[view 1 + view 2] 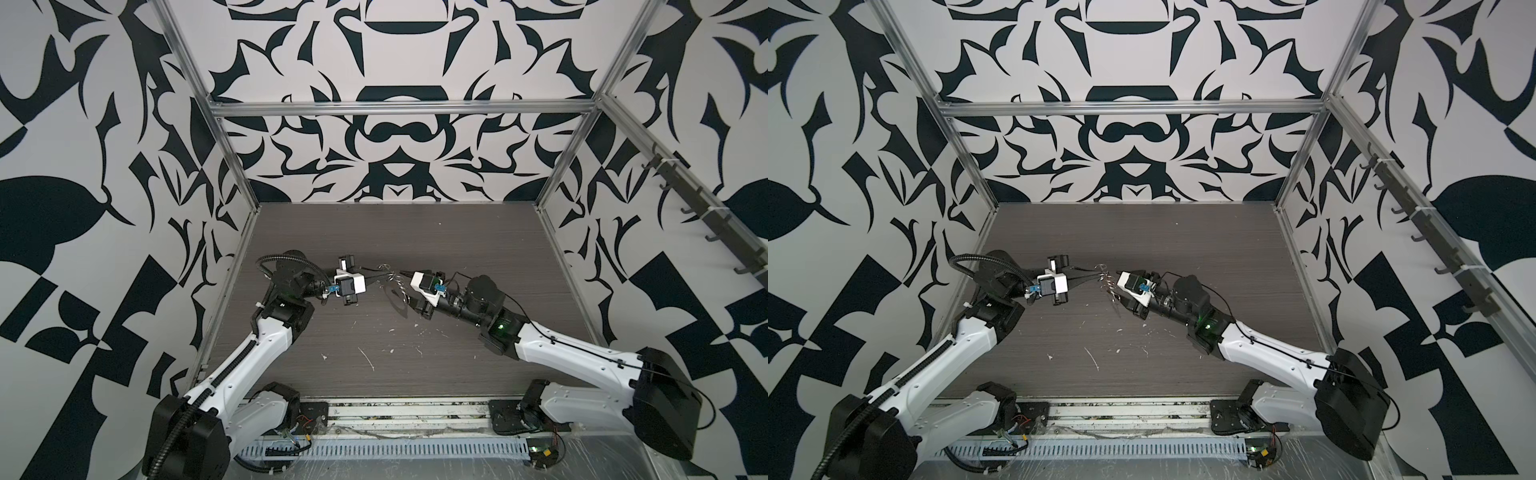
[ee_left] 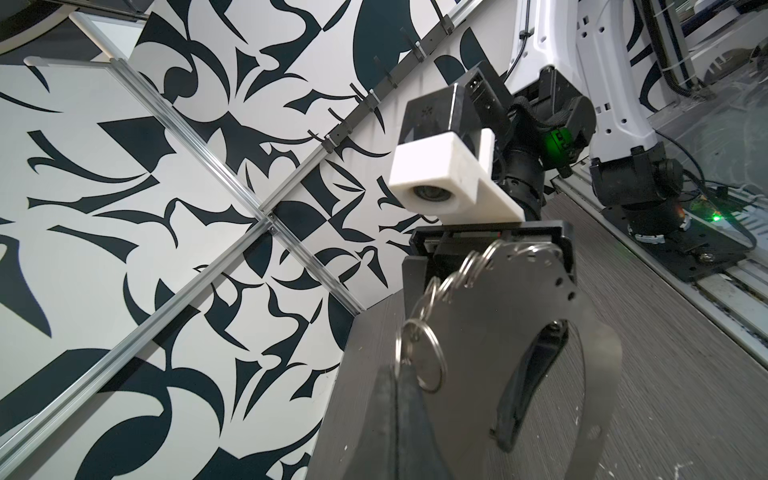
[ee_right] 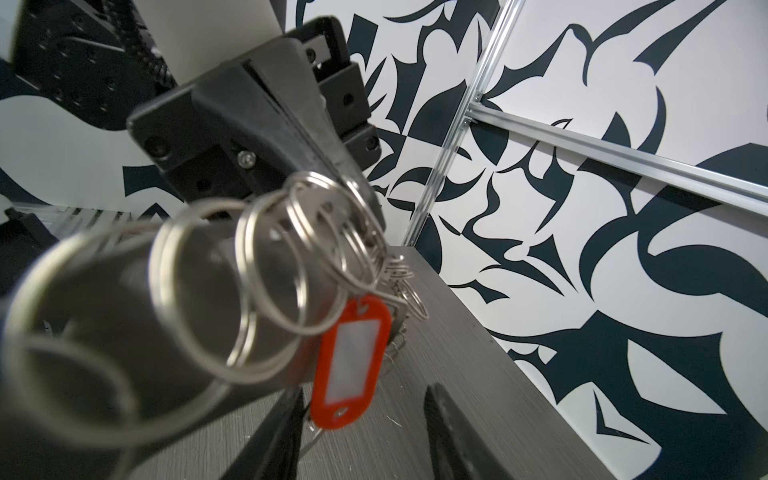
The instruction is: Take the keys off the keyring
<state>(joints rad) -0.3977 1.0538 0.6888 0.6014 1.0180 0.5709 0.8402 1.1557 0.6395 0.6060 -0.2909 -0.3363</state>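
Right wrist view: my right hand (image 3: 365, 436) stands part open and empty. Just ahead, above the gap between its fingers, hangs the red tag (image 3: 351, 361), with the keys (image 3: 399, 272) bunched just beyond. The keyring (image 3: 353, 270) stretches lengthwise away toward my left hand (image 2: 401, 386), which is clamped tight on its end ring. My left hand is the nearer to the keys.

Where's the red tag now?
In the right wrist view, the red tag hangs from the rings pinched by the left gripper, just ahead of the right gripper.

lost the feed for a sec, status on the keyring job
Left gripper shut on ring chain, lifted. Right gripper open, near red tag. Keys not yet off, bunched by tag. No obstruction seen.
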